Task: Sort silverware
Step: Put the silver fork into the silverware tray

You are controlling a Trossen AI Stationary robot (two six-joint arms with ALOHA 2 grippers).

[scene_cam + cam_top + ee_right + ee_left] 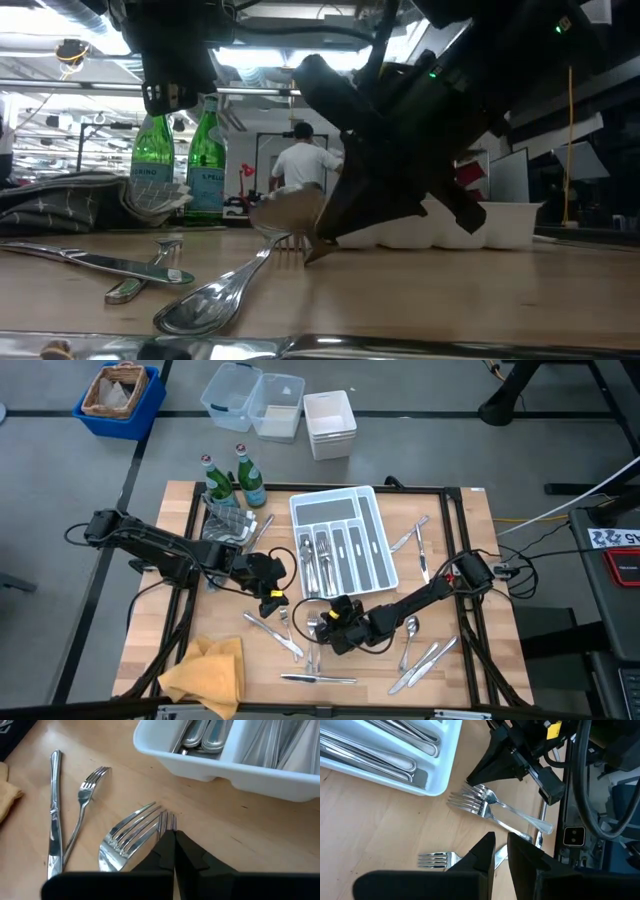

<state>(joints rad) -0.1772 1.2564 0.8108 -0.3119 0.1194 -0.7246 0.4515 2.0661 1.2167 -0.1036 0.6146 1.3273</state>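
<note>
**Forks pinned near the front of the desk**

Closest to the low camera, a knife (pixel 215 295) is seen lying on the wood, with forks just beyond it. Two overlapping forks (pixel 131 831) are met by the right gripper (pixel 172 836) near the middle of the desk's front half, its fingers pressed together with their tips at the tines; whether a fork is actually pinched cannot be told. The left gripper (pixel 501 842) is held just beside them, towards the left edge, with only a narrow slit seen between its fingers and nothing held. Several pieces are already laid in the white tray (pixel 372 540) at the middle of the desk. More silverware (pixel 425 658) is scattered towards the front right corner. Two green bottles (pixel 232 480) are stood at the back left, and a yellow cloth (pixel 205 670) is spread at the front left corner.
</note>
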